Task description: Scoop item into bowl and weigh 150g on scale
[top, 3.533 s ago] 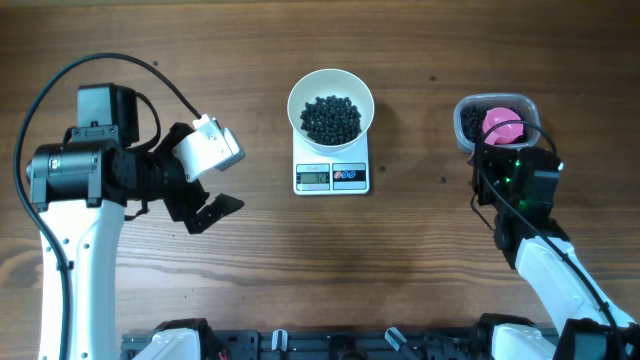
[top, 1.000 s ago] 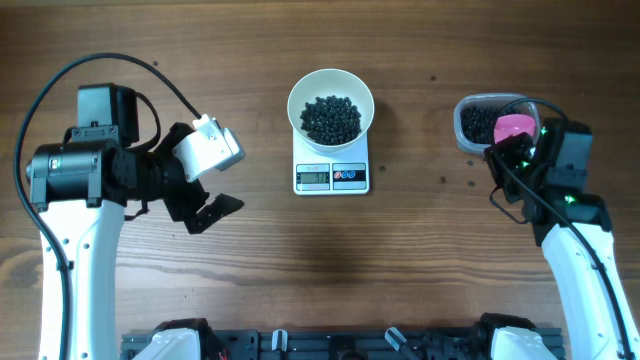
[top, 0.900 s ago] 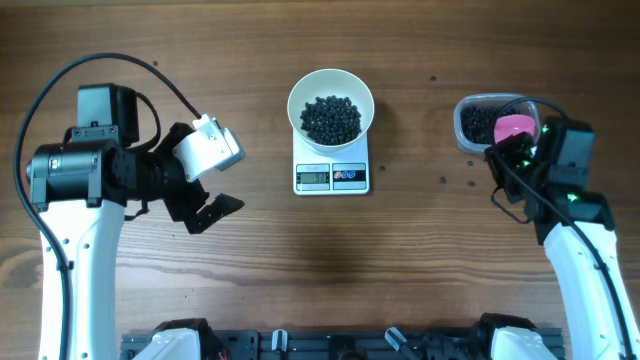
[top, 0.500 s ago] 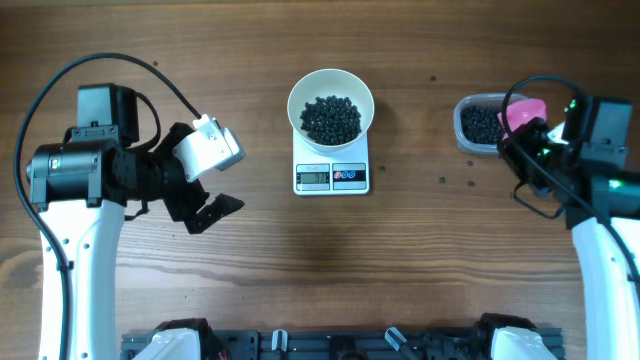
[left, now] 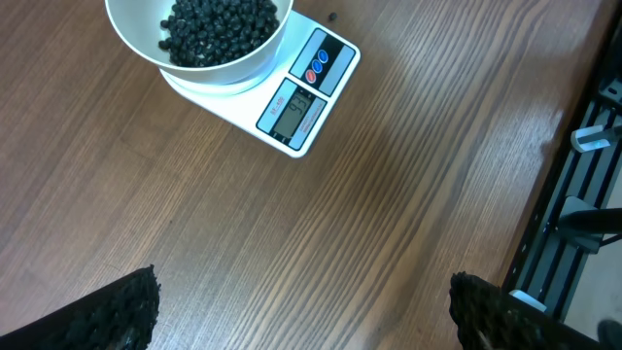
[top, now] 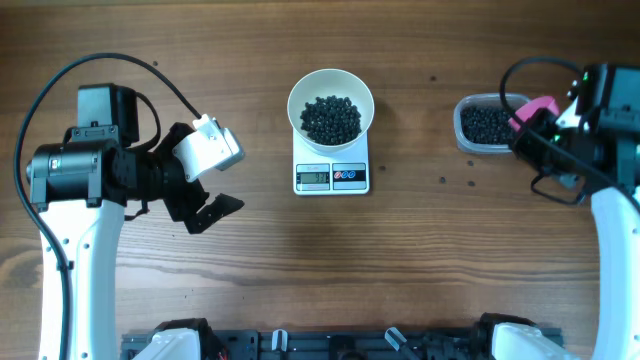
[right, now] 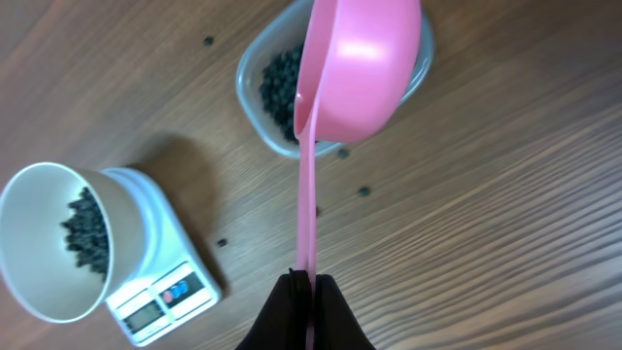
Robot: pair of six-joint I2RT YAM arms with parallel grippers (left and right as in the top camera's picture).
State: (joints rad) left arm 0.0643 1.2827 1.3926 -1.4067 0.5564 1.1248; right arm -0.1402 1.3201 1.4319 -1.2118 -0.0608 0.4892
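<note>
Scoop (right: 364, 68), pink, pinched by handle in rt fingers (right: 282, 316); lt fingers (left: 121, 316) wide apart, empty.

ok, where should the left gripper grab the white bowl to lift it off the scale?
Pinch the rim of the bowl on its left side, coming straight down: one finger inside, one outside. The wall is smooth and flares, so a side squeeze would likely slip, and the beads sit low in the middle, leaving the rim free.
</note>
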